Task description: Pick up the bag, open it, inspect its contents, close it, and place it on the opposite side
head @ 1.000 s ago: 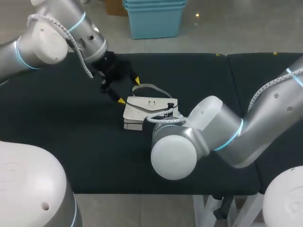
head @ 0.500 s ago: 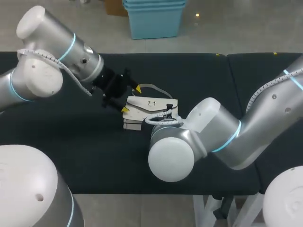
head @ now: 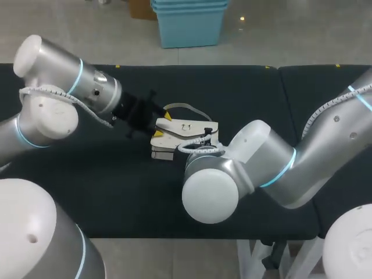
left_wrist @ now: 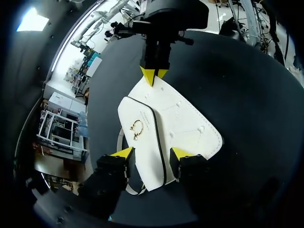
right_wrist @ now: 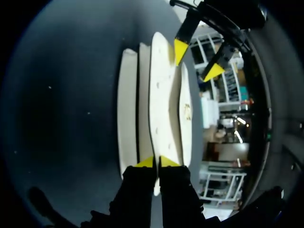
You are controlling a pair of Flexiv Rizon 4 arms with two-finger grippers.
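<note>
"Where's the bag, then?"

"Middle of the dark padded table. The flat white leather handbag is lying down with its flap up and the small gold ring clasp showing. Its pale strap loops out on the far side."

"And the two grippers?"

"The right gripper has its yellow tips pressed nearly together on one thin panel at the end nearer its own arm. It's pinching just that layer, and the other layers sit loose beside it. The left gripper is spread, with one finger on each side of the opposite end. I can't tell whether either pad touches the leather."

"So what could go wrong?"

"I reckon that thin pinch is the weak spot. If the arm lifts from there, the whole weight hangs off one layer. The bag could fan apart or slide out of the tips."

"And the left one?"

"If it closes where it is, it may clamp the flap and body together. Then the flap can't be raised to look inside. It sits close to the strap too, and could trap that instead of the edge."

"Both arms at once?"

"If they pull apart from opposite ends, they'd likely drag the bag across the table or yank it out of the weaker grip."
</note>
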